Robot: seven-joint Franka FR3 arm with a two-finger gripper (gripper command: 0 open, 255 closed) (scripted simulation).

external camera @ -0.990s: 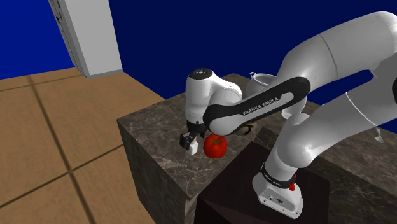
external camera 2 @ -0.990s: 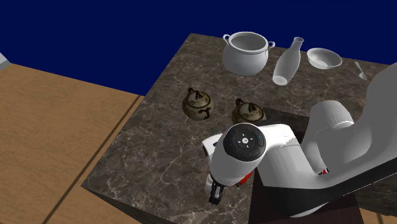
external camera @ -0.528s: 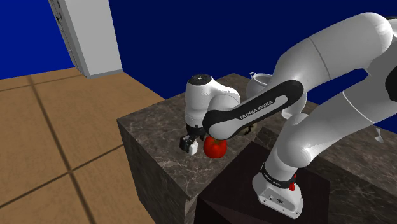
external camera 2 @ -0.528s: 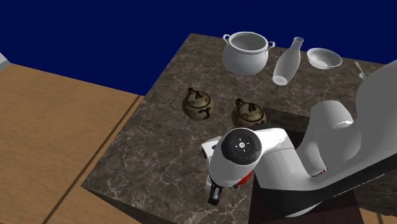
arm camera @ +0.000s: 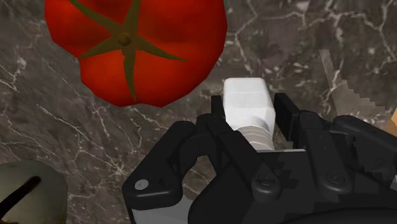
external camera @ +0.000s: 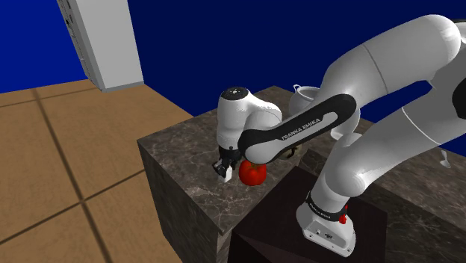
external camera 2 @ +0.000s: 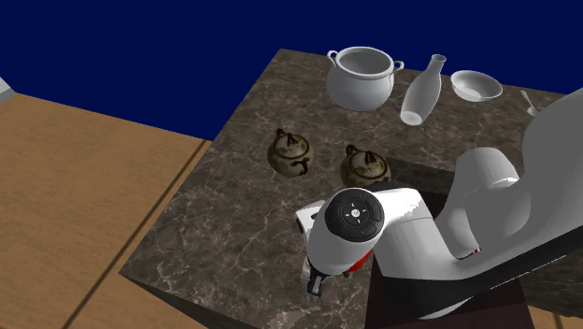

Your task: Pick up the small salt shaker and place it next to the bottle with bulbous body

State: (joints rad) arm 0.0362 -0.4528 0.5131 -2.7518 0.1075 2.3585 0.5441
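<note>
Marbled worktop; hand clamped mid-body on shaker, likely light, stiff, slick; bottle at one o'clock, second exterior view.

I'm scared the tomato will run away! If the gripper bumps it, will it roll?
Probably a little: the tomato is round and sits right beside the shaker clasped in the gripper. It stands stalk-up and looks slightly squat, so it may wobble rather than roll far. Its skin looks smooth, so a nudge would likely glance off.
</note>
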